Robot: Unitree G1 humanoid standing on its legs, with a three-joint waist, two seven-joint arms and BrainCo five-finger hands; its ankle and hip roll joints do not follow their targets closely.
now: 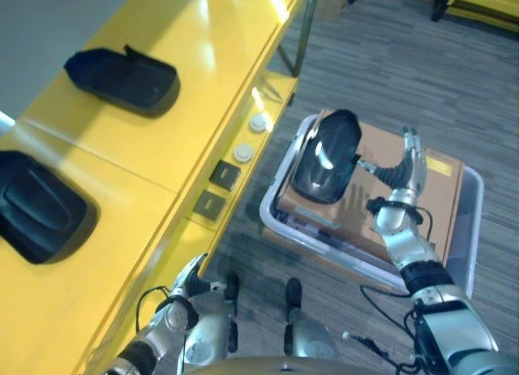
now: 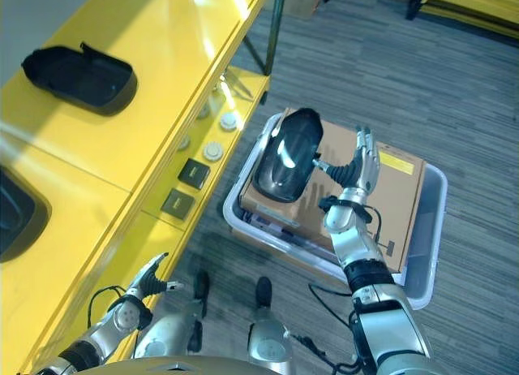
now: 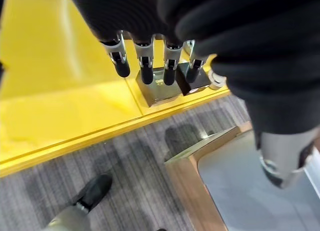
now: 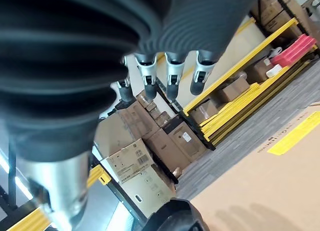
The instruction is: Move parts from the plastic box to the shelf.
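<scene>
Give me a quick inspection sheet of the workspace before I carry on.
Surface: yellow shelf top, glossy.
Job's things: two black moulded plastic parts on the shelf, one far, one near; a third glossy black part lies on the brown cardboard sheet in the clear plastic box.
Clutter: two white round knobs and two dark square pieces on the lower shelf ledge.
Robot hands: right robot hand open, beside the third part; left robot hand open, low by the shelf edge.
Cables: black ones at both robot arms.
Surroundings: grey striped carpet; stacked cardboard boxes on racking.
</scene>
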